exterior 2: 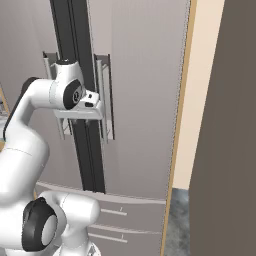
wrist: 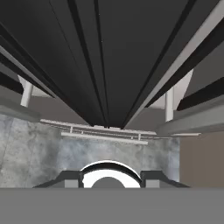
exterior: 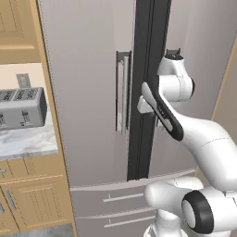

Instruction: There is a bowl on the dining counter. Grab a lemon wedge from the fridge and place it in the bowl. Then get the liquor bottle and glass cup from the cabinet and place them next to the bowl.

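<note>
A grey double-door fridge [exterior: 88, 69] stands shut in front of me, so its inside is hidden. A dark seam [exterior: 143, 92] runs between its two doors. My gripper [exterior: 144, 109] hangs close against that seam at handle height, pointing down, between the left door handle [exterior: 122, 92] and the right door handle [exterior 2: 105, 95]. From the right base view the gripper [exterior 2: 76, 116] sits just before the seam [exterior 2: 80, 60]. In the hand view the fingertips [wrist: 72, 178] stand wide apart with nothing between them, and the seam [wrist: 109, 65] runs down toward the floor.
A silver toaster [exterior: 21, 109] rests on a marble counter [exterior: 28, 141] left of the fridge, above wooden cabinets [exterior: 32, 203]. Fridge drawers [exterior: 120, 199] lie below the doors. A tall dark panel [exterior 2: 225, 125] stands close on the right, with grey floor [exterior 2: 177, 220] beside it.
</note>
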{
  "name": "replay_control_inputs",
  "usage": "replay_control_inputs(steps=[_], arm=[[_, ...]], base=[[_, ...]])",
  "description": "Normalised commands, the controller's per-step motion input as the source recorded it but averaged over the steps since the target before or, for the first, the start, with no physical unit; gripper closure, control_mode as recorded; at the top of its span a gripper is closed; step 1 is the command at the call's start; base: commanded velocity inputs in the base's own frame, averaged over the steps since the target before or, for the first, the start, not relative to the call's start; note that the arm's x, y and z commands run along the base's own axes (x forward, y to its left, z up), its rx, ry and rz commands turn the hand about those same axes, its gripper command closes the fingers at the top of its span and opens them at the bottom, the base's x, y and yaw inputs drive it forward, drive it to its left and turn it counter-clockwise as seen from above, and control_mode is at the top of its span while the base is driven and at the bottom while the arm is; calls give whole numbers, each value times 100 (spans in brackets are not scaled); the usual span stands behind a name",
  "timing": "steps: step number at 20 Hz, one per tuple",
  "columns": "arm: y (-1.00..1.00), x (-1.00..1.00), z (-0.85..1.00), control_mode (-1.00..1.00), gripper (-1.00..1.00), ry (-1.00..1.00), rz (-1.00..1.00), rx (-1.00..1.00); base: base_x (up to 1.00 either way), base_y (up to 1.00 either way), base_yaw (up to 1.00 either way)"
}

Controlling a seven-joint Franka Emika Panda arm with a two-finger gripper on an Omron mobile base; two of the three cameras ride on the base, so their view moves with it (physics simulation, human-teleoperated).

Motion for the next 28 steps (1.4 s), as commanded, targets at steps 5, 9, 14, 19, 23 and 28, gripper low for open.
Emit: replay_control_inputs(steps=[5,9,14,19,23,28], arm=[[0,-8,-1,-100,-100,-1,1,0],[0,-46,0,-100,-100,-15,7,0],[0,-27,0,-100,-100,-28,0,2],[0,-8,0,-100,-100,-21,0,1],[0,0,0,100,-100,-2,0,0],[0,0,0,100,-100,0,0,0]], base=[[0,0,0],[0,0,0],[0,0,0],[0,0,0],[-1,0,0],[-45,1,0]])
